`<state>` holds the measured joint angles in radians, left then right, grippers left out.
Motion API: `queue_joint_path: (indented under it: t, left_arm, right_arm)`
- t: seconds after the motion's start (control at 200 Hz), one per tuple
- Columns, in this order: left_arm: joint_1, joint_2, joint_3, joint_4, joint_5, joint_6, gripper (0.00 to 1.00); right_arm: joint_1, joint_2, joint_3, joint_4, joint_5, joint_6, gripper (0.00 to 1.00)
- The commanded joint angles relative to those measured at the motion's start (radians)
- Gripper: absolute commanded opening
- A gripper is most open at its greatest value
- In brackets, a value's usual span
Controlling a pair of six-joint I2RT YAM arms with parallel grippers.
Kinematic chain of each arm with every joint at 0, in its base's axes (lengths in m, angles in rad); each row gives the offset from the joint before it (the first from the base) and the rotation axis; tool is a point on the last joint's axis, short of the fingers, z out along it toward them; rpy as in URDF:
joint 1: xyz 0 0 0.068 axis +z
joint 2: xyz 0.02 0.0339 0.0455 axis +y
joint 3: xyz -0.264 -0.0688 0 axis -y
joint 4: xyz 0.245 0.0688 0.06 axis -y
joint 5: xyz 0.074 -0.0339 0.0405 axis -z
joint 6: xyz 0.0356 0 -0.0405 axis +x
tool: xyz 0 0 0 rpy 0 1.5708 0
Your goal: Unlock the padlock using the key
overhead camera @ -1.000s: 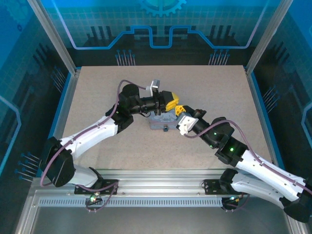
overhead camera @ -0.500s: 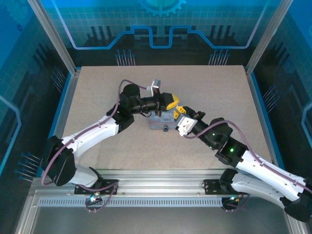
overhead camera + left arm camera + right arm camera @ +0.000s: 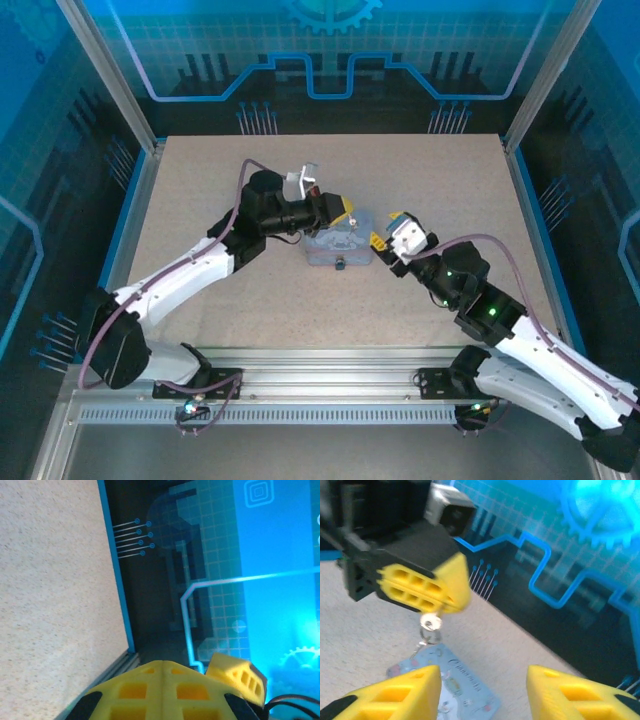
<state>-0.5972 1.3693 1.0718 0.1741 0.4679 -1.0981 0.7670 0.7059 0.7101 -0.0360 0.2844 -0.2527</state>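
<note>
The work cell is a blue-lit enclosure with a speckled beige table [image 3: 200, 200]. Near its centre lies a pale blue printed tin [image 3: 345, 245].

The left gripper [image 3: 343, 215] hangs over the far side of the tin, fingers pressed together. From the right wrist view, a small silvery piece dangles from their tips; I take this to be the key [image 3: 431, 623] (it is too small to be certain). Its long axis points roughly straight down at the tin.

The right gripper [image 3: 484, 675] sits just beside the tin's right end, jaws well apart and holding nothing.

The padlock [image 3: 340, 264] is the small dark item at the tin's near edge. It therefore lies below the left gripper and toward the arm bases. The left arm is the nearer one. The coming move requires closing the right gripper on the key at the left fingertips, then opening the left; the keyway cannot be made out.
</note>
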Motion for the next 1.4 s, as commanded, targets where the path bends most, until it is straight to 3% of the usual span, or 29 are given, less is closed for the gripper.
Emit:
queue_joint_path:
  t: [0.0, 0.045, 0.165, 0.275, 0.49, 0.62, 1.021, 1.396]
  left_arm:
    - [0.004, -0.047, 0.039, -0.093, -0.067, 0.145, 0.0]
    - [0.002, -0.056, 0.037, -0.104, -0.084, 0.177, 0.0]
    - [-0.012, -0.077, 0.02, -0.13, -0.141, 0.258, 0.0]
    - [-0.029, -0.087, -0.001, -0.116, -0.168, 0.291, 0.0]
    - [-0.077, -0.114, -0.048, -0.037, -0.237, 0.32, 0.0]
    - [-0.104, -0.12, -0.069, 0.016, -0.267, 0.317, 0.0]
    - [-0.168, -0.107, -0.1, 0.148, -0.311, 0.278, 0.0]
    - [-0.182, -0.107, -0.122, 0.204, -0.324, 0.257, 0.0]
  right_arm:
    - [-0.066, 0.004, 0.072, -0.17, -0.002, 0.354, 0.59]
    - [-0.118, 0.024, 0.105, -0.248, -0.062, 0.481, 0.63]
    - [-0.287, 0.1, 0.144, -0.31, -0.367, 0.698, 0.63]
    - [-0.364, 0.137, 0.095, -0.174, -0.595, 0.842, 0.6]
    - [-0.394, 0.177, -0.03, 0.184, -0.779, 1.149, 0.54]
    - [-0.393, 0.18, -0.099, 0.383, -0.795, 1.284, 0.51]
    - [-0.362, 0.165, -0.152, 0.537, -0.781, 1.412, 0.49]
    - [-0.317, 0.185, -0.113, 0.495, -0.785, 1.377, 0.4]
